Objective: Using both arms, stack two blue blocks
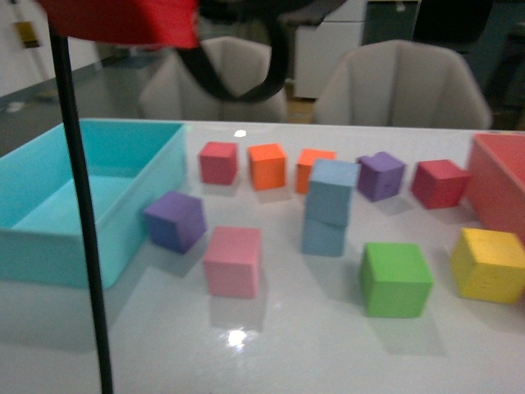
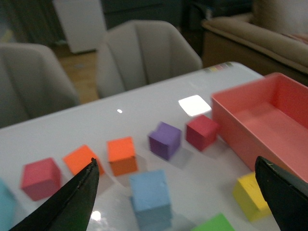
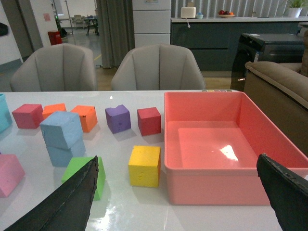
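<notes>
The two blue blocks stand stacked near the table's middle, the upper blue block [image 1: 332, 191] turned slightly askew on the lower blue block [image 1: 323, 236]. In the left wrist view the stack [image 2: 149, 191] lies below and between the fingers of my left gripper [image 2: 176, 166], which is open, empty and well above it. My right gripper [image 3: 178, 161] is also open and empty, and in its view the stack [image 3: 61, 128] sits far off to one side. Dark, blurred gripper parts show at the top of the front view, with a red arm patch [image 1: 123, 20] and a black cable [image 1: 82, 213].
A teal bin [image 1: 123, 125] stands at the left and a red bin [image 3: 211, 168] at the right. Around the stack are pink [image 1: 234, 261], purple [image 1: 175, 220], green [image 1: 395, 279] and yellow [image 1: 490, 264] cubes. Red, orange and purple cubes line the back, and chairs stand beyond the table.
</notes>
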Robot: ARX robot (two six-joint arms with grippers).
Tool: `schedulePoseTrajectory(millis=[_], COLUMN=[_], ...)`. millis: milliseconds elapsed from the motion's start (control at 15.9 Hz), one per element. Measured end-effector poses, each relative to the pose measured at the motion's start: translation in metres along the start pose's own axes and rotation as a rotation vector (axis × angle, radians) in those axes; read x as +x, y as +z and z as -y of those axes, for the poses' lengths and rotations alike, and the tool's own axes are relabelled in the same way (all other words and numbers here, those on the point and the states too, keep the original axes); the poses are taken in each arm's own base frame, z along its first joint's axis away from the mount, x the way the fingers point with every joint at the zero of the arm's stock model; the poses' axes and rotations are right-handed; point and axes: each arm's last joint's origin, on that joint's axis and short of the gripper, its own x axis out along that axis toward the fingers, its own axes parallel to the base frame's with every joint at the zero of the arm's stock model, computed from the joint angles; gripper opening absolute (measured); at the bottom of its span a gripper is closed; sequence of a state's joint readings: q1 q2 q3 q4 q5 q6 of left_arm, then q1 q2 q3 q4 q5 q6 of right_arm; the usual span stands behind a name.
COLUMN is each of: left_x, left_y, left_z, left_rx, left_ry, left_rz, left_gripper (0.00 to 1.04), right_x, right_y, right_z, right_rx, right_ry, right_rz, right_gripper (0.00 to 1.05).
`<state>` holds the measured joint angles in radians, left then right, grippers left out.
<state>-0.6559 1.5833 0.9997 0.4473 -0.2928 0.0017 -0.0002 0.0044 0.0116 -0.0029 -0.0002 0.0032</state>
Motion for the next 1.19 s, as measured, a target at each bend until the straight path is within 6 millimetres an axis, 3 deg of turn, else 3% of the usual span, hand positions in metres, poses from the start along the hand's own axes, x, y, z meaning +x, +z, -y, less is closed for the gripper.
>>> schedulePoseTrajectory(millis=[125,188,251,439,564,878,1192], left_x=[-0.033,-0.071,-0.089,-0.117,-0.141,-0.175,-0.195], left_y=[-0.002,-0.019,-0.028,-0.065,-0.085,-0.11,-0.124], left_z=[-0.034,-0.056,-0.065,-0.089,-0.105,-0.123,-0.128], left_rx=[-0.062,-0.076,-0.08,-0.062,-0.062,-0.064,-0.064], left_ry=[0.286,0.376,0.374,0.368,0.368,0.366,0.366], left_rz=[0.134,0.147,0.162,0.114,0.107,0.11,0.111], left_gripper=[0.78,0.65,0.56,0.29,0.02,0.02,0.02], right_x=[0.0,0.0,0.0,0.0,0.0,0.0,0.0], right_y=[0.0,0.0,0.0,0.0,0.0,0.0,0.0], right_z=[0.0,0.0,0.0,0.0,0.0,0.0,0.0], right_rx=[0.0,0.0,0.0,0.0,0.0,0.0,0.0], right_ry=[0.0,-0.002,0.001,0.0,0.0,0.0,0.0], right_rz=[-0.001,-0.002,-0.002,-0.001,-0.001,-0.001,-0.001], right_gripper=[0.98,0.98,0.98,0.98,0.98,0.98,0.98])
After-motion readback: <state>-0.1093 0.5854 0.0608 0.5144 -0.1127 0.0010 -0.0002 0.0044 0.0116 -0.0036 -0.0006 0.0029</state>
